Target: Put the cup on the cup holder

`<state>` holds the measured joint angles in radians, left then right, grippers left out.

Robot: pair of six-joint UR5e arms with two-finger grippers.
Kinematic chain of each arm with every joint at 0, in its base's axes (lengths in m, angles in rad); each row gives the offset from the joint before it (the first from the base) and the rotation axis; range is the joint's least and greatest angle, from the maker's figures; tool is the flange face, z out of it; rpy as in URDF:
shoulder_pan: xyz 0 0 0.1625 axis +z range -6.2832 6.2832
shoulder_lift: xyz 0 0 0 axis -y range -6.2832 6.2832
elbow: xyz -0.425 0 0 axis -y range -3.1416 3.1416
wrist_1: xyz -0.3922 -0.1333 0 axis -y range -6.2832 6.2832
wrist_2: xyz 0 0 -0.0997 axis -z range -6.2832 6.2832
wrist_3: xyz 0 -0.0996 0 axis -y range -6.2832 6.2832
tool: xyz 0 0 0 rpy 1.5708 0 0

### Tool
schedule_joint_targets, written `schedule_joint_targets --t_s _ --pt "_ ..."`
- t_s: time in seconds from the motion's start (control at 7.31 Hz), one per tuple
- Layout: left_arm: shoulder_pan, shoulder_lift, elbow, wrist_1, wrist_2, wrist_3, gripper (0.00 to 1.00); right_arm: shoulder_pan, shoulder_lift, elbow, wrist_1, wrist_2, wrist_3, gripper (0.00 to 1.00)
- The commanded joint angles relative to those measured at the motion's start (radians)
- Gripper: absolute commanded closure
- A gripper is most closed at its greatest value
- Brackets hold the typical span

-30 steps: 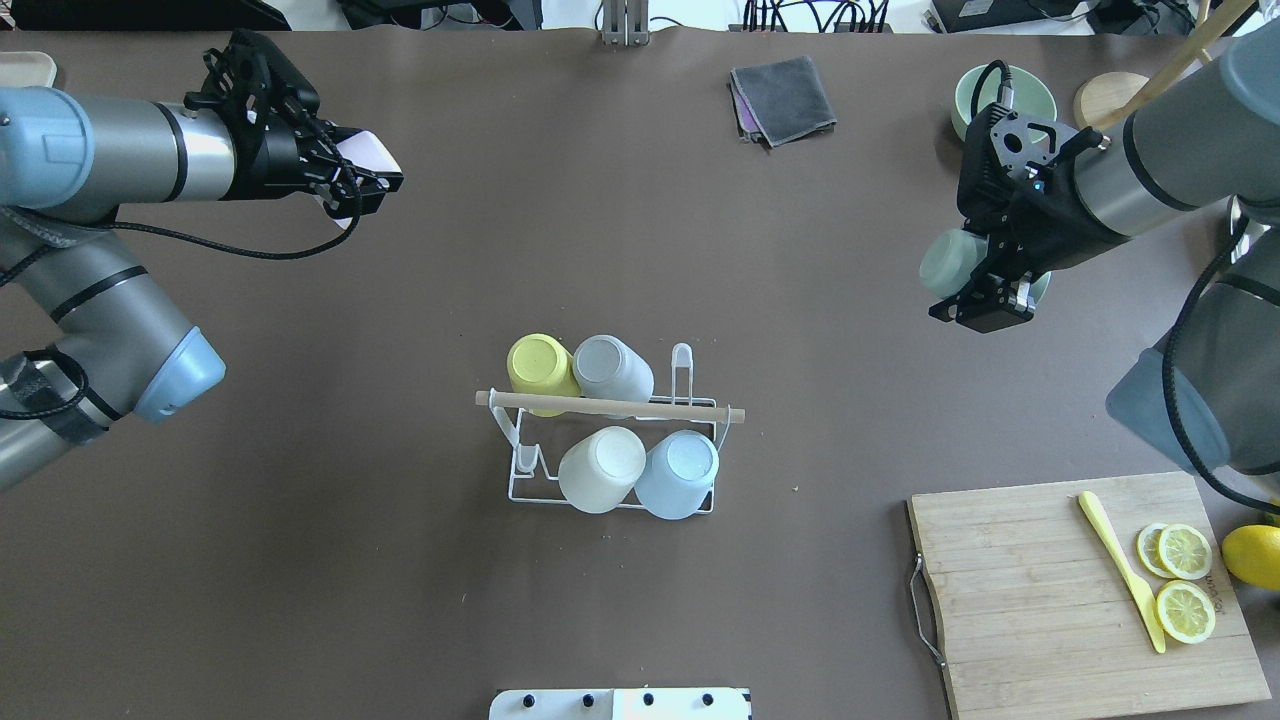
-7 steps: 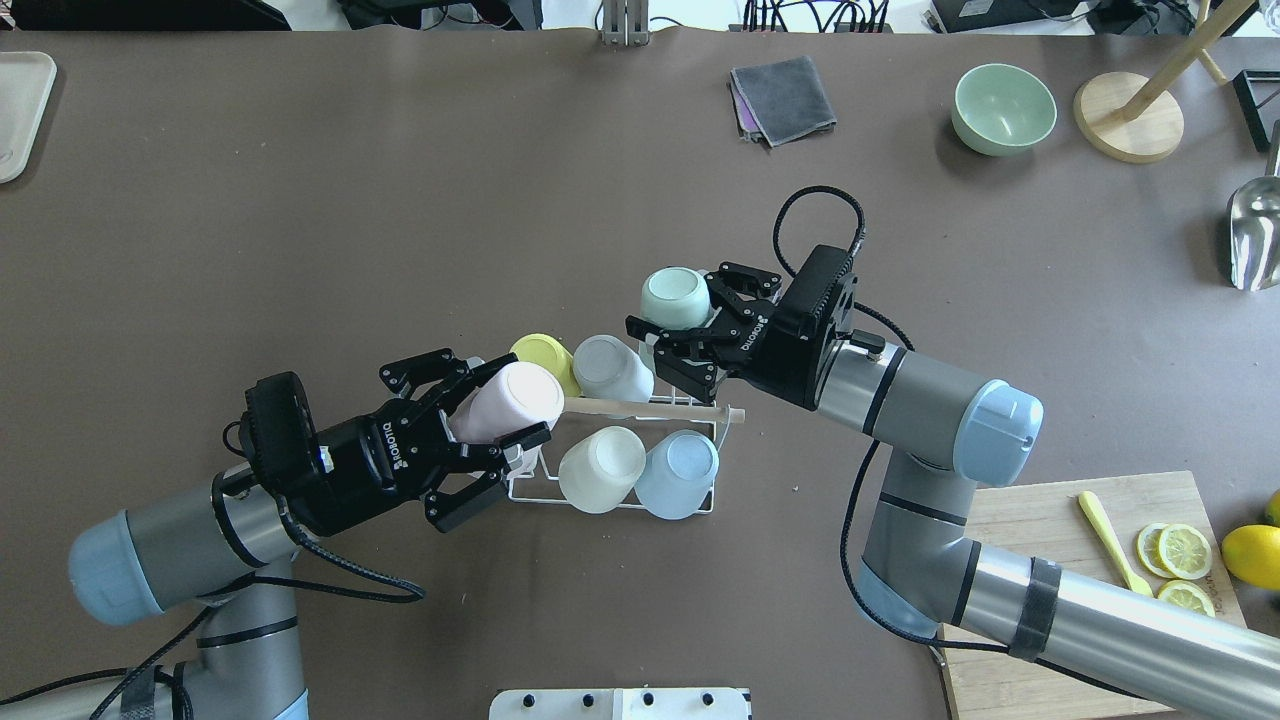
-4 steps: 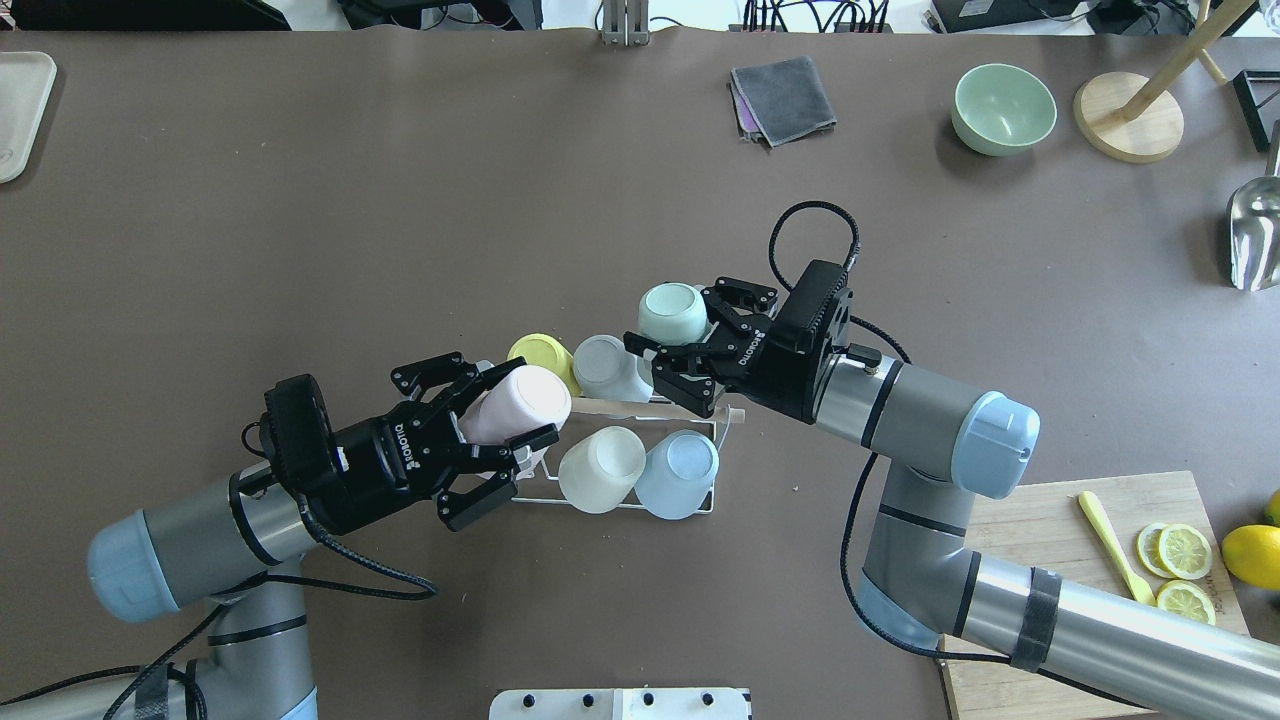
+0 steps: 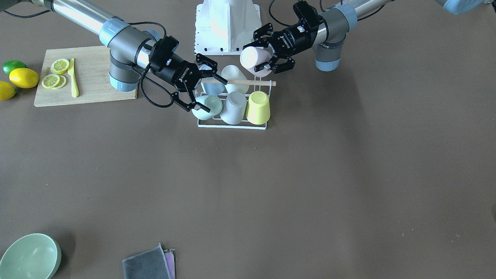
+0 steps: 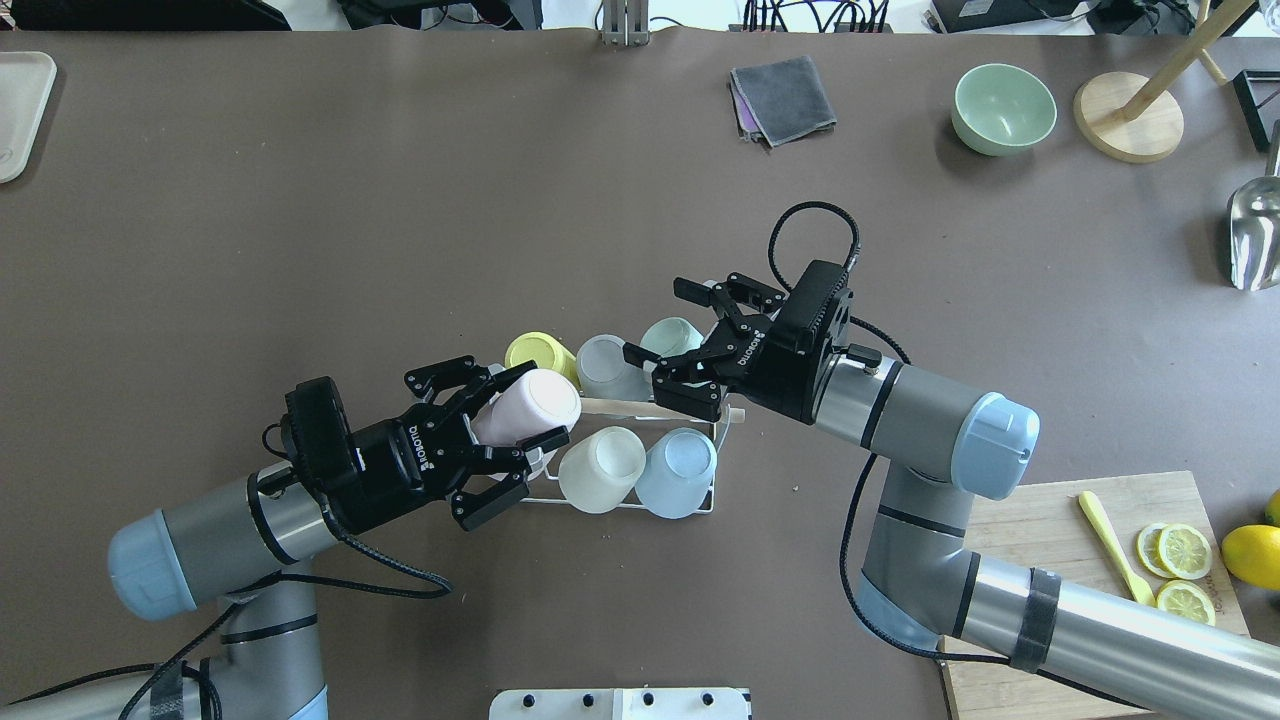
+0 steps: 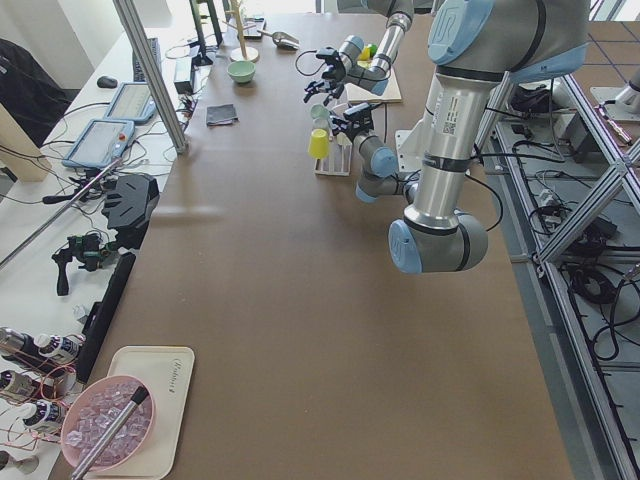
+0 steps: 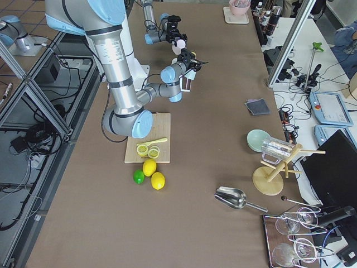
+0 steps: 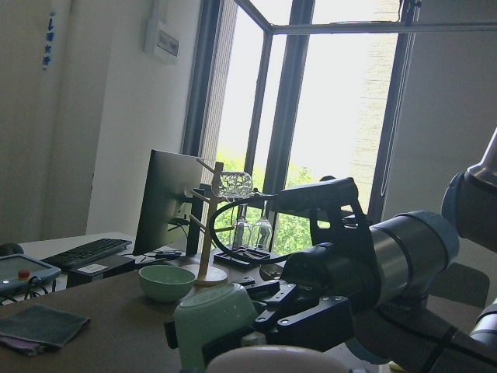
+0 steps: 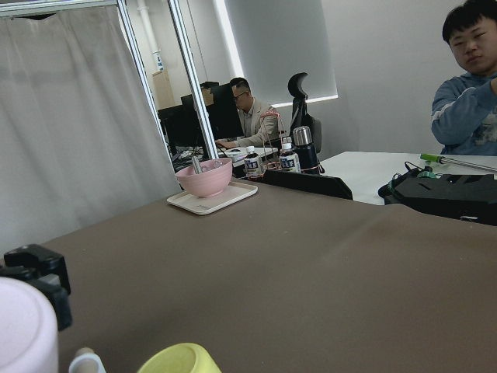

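Note:
The cup holder (image 5: pixel 706 504), a white wire rack with a wooden rod handle (image 5: pixel 612 404), stands mid-table. It carries a yellow cup (image 5: pixel 532 351), a grey cup (image 5: pixel 604 366), a cream cup (image 5: pixel 600 468) and a blue cup (image 5: pixel 678 470), all upside down. A mint cup (image 5: pixel 668 335) rests on the far row's right end. My right gripper (image 5: pixel 664 322) stands open around it, its fingers spread on either side. My left gripper (image 5: pixel 515 405) is shut on a pink cup (image 5: pixel 530 403), tilted over the rack's left end. The front-facing view shows the same pink cup (image 4: pixel 252 58) and mint cup (image 4: pixel 207 107).
A cutting board (image 5: pixel 1040 600) with lemon slices and a yellow knife lies at the near right. At the far right are a green bowl (image 5: pixel 1003 108), a wooden stand (image 5: pixel 1128 115) and a metal scoop (image 5: pixel 1250 235). A grey cloth (image 5: pixel 783 98) lies at the back. A person's sleeve (image 9: pixel 466 109) shows beyond the table.
My right gripper lowered the mint cup onto the rack's far right end and opened. My left gripper carried the pink cup a little further right, toward the rack.

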<state>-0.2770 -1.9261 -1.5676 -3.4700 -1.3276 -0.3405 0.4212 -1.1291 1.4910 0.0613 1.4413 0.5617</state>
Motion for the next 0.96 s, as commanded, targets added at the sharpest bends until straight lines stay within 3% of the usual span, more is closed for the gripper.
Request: schedule_joint_targets --t_s 0.0,0.82 --pt "0.002 0.001 0.009 0.0 -0.001 0.0 1.0 0.001 0.002 0.0 0.0 -0.001 0.003 0.0" --pt "0.016 0.007 0.041 -0.003 -0.001 0.002 1.0 0.027 0.003 0.005 -0.029 0.01 0.004 0.0"
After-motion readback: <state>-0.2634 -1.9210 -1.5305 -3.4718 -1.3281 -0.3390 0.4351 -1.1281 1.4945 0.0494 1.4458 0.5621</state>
